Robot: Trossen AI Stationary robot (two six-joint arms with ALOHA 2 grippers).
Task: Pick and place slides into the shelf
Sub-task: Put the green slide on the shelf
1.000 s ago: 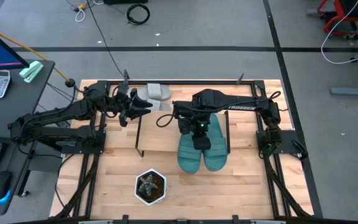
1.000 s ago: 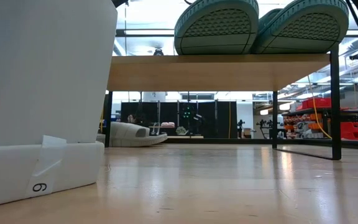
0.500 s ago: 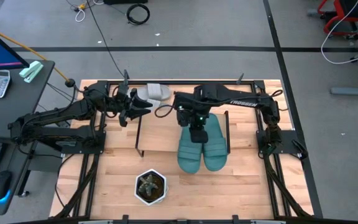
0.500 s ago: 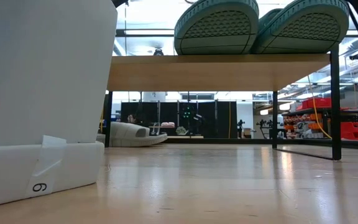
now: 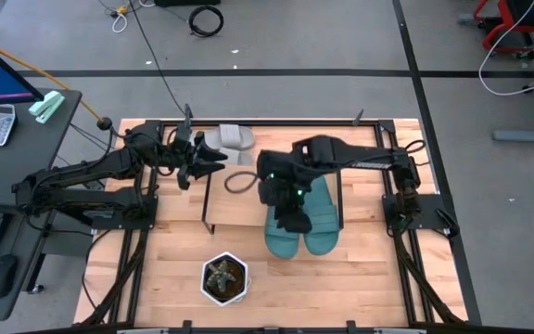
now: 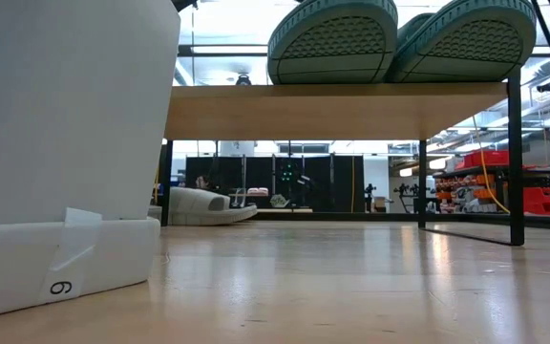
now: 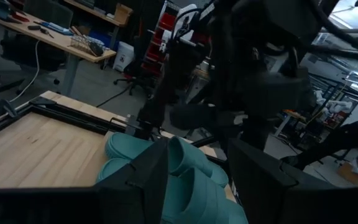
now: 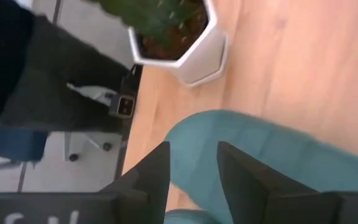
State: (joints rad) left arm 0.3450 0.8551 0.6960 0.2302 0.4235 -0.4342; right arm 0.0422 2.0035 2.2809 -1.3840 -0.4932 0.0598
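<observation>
Two teal slides (image 5: 306,237) lie side by side on the right half of the shelf (image 5: 239,210), their soles on its wooden board (image 6: 332,110); their near ends (image 6: 332,43) jut past the board's near edge. Two grey slides lie on the table beyond the shelf (image 6: 203,205). My right gripper (image 5: 292,221) hangs open just above the teal slides (image 8: 241,155), pointing slantwise down, with nothing between its fingers. My left gripper (image 5: 219,160) stands open at the shelf's far left corner, pointing level toward the teal slides (image 7: 191,180).
A white hexagonal planter (image 5: 224,278) with a green plant stands near the table's front edge, left of the teal slides (image 8: 185,56); it fills the left of the low view (image 6: 65,124). The shelf's left half shows bare board. Black frame rails edge the table.
My right gripper has risen above the teal slides and tipped a little, its arm swinging slightly toward the table's near edge. Its fingers keep the same gap. The teal slides and the grey slides lie where they were.
</observation>
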